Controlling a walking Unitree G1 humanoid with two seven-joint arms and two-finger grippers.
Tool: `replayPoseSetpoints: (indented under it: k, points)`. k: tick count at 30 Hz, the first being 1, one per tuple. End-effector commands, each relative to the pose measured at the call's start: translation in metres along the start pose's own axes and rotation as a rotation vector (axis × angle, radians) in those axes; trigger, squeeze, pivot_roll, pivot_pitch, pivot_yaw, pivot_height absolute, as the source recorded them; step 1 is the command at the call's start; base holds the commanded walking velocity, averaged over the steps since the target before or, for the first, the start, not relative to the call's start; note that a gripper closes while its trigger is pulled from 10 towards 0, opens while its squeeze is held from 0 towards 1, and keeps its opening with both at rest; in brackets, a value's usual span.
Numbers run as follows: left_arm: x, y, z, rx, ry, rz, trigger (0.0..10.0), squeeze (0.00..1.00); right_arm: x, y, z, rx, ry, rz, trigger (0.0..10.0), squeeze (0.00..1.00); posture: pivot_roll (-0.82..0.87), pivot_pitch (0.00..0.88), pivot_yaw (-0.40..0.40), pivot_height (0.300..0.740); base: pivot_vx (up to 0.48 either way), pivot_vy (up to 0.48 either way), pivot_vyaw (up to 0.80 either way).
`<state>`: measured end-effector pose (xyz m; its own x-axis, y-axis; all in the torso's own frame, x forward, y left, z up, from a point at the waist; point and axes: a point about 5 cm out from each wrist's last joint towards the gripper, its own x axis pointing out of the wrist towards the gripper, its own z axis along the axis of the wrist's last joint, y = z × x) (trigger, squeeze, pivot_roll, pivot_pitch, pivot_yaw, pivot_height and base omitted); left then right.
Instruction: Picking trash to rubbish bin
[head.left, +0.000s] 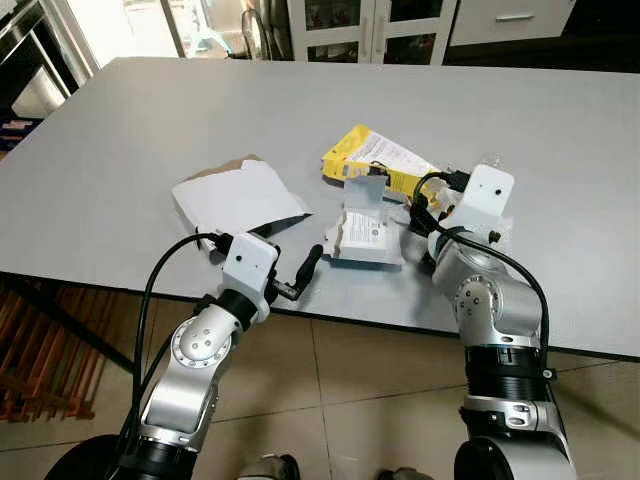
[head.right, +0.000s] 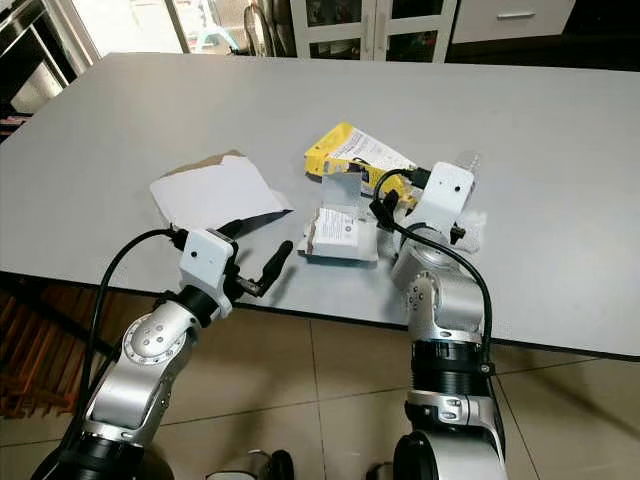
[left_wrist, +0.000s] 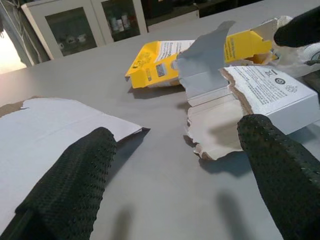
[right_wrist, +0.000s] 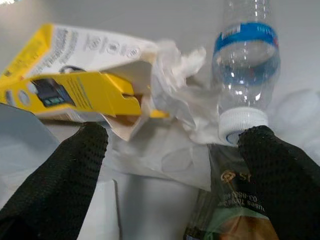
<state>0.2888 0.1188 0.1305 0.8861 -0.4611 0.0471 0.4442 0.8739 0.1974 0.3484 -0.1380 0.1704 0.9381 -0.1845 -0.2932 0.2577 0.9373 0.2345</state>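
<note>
At the near edge of the grey surface (head.left: 120, 150) we see both of our arms bent at the elbow and reaching up from below, wrists angled in toward the litter. Our left gripper (left_wrist: 180, 175) hovers low over the surface with its fingers (left_wrist: 70, 185) spread wide. Ahead of one finger lies a flat sheet of white card (head.left: 238, 196); ahead of the other sits a torn white box (head.left: 365, 232) with a ragged cardboard edge, its flap standing up. Neither is touched. Beyond the gap between these fingers, farther along the surface, lies a yellow box (head.left: 375, 160) on its side.

Our right gripper (right_wrist: 172, 175) sits over the cluster on the other side, its fingers (right_wrist: 65, 175) also spread apart and holding nothing. Between them and just beyond we see crumpled clear plastic wrap (right_wrist: 180, 105), and past one fingertip a clear bottle (right_wrist: 245, 60) lying down, with a blue label and a white cap pointing back toward the finger. A printed wrapper (right_wrist: 235, 210) lies close beside that same finger. The yellow box's open end lies ahead of the other finger.
</note>
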Motion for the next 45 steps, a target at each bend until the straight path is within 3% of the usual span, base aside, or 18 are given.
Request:
replayPoseSetpoints:
  k: [1, 6, 12, 29, 36, 45]
  points:
    - [-0.002, 0.0, 0.0, 0.014, 0.01, -0.004, 10.0, 0.0, -0.003, 0.001, 0.007, 0.001, -0.017, -0.007, 10.0, 0.0, 0.01, 0.114, 0.066, 0.74, 0.0, 0.0, 0.0]
    - [0.0, -0.002, -0.001, 0.011, 0.012, -0.003, 10.0, 0.0, -0.003, -0.01, 0.006, -0.049, -0.012, -0.061, 10.0, 0.0, 0.0, 0.111, 0.062, 0.74, 0.0, 0.0, 0.0]
    - [0.004, -0.006, -0.004, 0.004, 0.017, -0.013, 10.0, 0.0, -0.009, -0.009, 0.017, -0.14, -0.088, -0.051, 10.0, 0.0, -0.04, 0.112, 0.076, 0.74, 0.0, 0.0, 0.0]
    - [0.023, -0.012, 0.005, -0.002, -0.019, -0.105, 10.0, 0.0, -0.018, -0.03, -0.007, -0.059, 0.003, -0.146, 10.0, 0.0, -0.1, 0.125, 0.129, 0.74, 0.0, 0.0, 0.0]
    - [0.018, -0.012, 0.014, -0.035, -0.052, -0.237, 10.0, 0.0, -0.019, -0.035, -0.006, -0.038, 0.006, -0.174, 10.0, 0.0, -0.09, 0.127, 0.136, 0.74, 0.0, 0.0, 0.0]
    - [0.012, -0.007, 0.017, -0.007, -0.035, -0.38, 10.0, 0.0, -0.017, -0.03, -0.004, -0.029, 0.002, -0.162, 10.0, 0.0, -0.06, 0.126, 0.134, 0.74, 0.0, 0.0, 0.0]
